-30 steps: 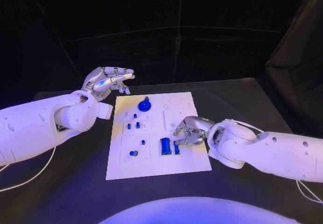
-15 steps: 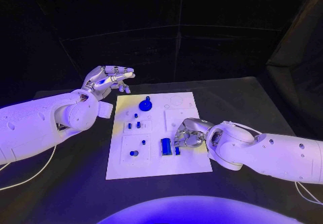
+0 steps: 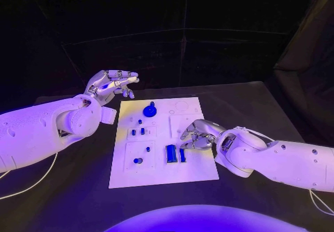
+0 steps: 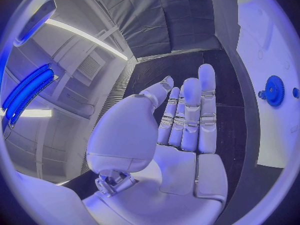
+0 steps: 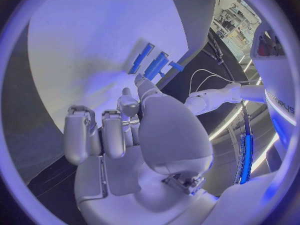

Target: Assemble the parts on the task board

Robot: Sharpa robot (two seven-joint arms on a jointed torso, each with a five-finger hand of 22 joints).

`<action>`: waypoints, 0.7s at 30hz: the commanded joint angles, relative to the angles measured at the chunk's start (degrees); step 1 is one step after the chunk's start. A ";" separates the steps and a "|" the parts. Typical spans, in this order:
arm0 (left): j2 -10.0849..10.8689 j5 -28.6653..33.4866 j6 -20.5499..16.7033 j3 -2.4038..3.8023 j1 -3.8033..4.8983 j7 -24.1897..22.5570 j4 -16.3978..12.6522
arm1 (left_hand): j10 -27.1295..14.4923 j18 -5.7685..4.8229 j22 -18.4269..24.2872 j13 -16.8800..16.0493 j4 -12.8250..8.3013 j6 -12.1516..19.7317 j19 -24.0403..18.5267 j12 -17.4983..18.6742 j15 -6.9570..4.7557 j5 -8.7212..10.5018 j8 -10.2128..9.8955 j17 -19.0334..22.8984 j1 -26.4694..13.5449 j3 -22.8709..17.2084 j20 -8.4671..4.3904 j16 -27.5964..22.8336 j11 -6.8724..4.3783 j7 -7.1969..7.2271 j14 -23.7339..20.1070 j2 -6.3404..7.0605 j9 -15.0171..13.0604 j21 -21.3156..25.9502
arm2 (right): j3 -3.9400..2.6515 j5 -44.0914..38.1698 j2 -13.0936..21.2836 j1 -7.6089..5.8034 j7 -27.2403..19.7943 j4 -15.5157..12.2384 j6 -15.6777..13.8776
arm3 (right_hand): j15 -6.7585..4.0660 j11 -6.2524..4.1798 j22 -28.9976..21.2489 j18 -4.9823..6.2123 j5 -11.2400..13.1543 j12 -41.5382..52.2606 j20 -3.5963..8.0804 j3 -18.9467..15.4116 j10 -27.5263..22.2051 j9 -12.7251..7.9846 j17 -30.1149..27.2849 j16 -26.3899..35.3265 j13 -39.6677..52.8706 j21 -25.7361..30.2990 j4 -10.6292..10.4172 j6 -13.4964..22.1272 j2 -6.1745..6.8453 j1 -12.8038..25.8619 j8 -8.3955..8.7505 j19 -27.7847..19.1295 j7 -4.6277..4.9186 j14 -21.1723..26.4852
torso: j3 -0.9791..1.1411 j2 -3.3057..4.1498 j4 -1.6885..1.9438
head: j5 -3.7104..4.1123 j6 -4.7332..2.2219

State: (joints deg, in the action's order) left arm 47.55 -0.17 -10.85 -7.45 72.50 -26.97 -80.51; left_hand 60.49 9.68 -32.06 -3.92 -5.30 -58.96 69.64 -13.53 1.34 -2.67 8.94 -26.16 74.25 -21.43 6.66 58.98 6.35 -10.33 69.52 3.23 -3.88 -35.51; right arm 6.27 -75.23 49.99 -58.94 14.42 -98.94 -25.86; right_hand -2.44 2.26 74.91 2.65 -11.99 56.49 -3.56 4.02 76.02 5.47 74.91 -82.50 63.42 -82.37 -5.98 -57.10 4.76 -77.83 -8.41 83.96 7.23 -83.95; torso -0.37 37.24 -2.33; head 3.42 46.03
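Lying flat in the middle of the black counter (image 3: pixel 264 106): the white board (image 3: pixel 163 175), long side running away from the robot. Standing near its far end, a blue gear (image 3: pixel 149 110) with a small round part just beyond its rim. Sitting nearer, in the left half, two short pegs (image 3: pixel 138 130) side by side, with a small dot of a part just beyond them and a ring (image 3: pixel 138 160) closer to the near edge. Lying past the middle, towards the right, a wide bar (image 3: pixel 170 153) and a thin bar (image 3: pixel 182 154), parallel and just beside each other.

Hovering off the board's far left corner, above the counter: the left robot hand (image 3: pixel 111 83). Gripping nothing, palm bare, fingers lying side by side and bending a little at the tips, thumb standing apart from them. Hanging well apart from every part, with the gear showing off to one side in the left wrist view.

Reaching in over the board's right side: the right robot hand (image 3: pixel 198 137), fingers curling in and pointing down, tips just beside the far end of the thin bar. Stretching the thumb and a finger towards the bars in the right wrist view, folding the other fingers back. Not being able to tell whether those tips are touching the thin bar, pinching it, or closing on nothing.
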 commanded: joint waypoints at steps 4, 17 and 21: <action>-0.29 0.17 0.32 0.00 0.07 -0.56 0.59 | -0.26 0.79 0.06 0.03 -0.13 0.59 0.20 -0.41 -0.09 -0.29 0.26 0.07 0.21 0.26 0.16 0.25 0.01 0.01 -0.39 -0.05 0.01 0.23 | -0.11 21.99 1.06 -0.78 -17.74 1.71 -5.82 | 0.51 0.18 -1.48 1.43 0.43 -8.20 -0.53 -1.76 -4.83 -0.27 -3.73 4.59 -6.47 4.33 -0.25 1.54 -0.50 -0.07 -0.06 -2.38 0.35 -1.83 | -0.20 -0.65 0.03 | 0.06 -1.07; -2.14 3.23 0.14 -0.82 0.01 -1.98 5.00 | -1.06 0.35 8.47 0.33 0.53 1.02 -15.00 1.20 3.01 -0.25 -0.18 11.70 0.12 0.99 2.66 -23.95 1.58 -1.07 -12.64 -0.25 0.17 14.27 | -0.59 58.37 -4.32 -5.51 -37.81 18.26 1.05 | 6.82 5.04 -51.64 7.44 0.57 -48.69 -5.81 7.39 -14.99 -1.65 -54.07 65.90 -46.18 58.94 -0.52 2.08 -1.50 -6.20 3.10 -29.09 3.83 22.17 | -0.26 -2.31 -0.46 | -1.18 -5.80; -3.77 4.90 -0.05 -0.86 -0.60 -3.46 8.18 | -1.59 -0.55 13.78 0.39 1.12 1.40 -22.83 3.62 5.71 -0.42 -1.16 16.43 -0.13 1.03 5.70 -34.69 2.56 -0.98 -15.76 -0.38 0.15 22.13 | -1.54 63.86 -7.65 -5.77 -41.03 25.16 3.47 | 8.80 6.13 -57.55 7.78 0.68 -51.82 -8.44 8.34 -14.76 -1.62 -60.54 73.29 -52.73 66.36 0.08 2.40 -0.75 -4.51 4.62 -28.89 4.08 23.37 | -0.14 -2.83 -0.35 | -2.11 -8.67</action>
State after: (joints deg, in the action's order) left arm 44.00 2.26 -10.91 -8.32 72.06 -27.96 -73.00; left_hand 58.85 9.68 -18.96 -3.60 -4.41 -57.70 47.85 -10.24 6.73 -2.85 7.94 -10.31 74.25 -20.56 11.97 25.60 8.61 -11.16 54.12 3.23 -3.80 -14.38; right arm 4.87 -22.21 43.09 -64.56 -19.62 -75.40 -26.21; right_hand 5.93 8.10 18.35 10.26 -11.30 5.19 -11.47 12.17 61.21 3.86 15.48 -10.38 11.81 -17.19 -5.98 -55.01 4.02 -82.97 -4.00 54.96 11.24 -60.55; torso -0.60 34.96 -2.71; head 1.82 38.72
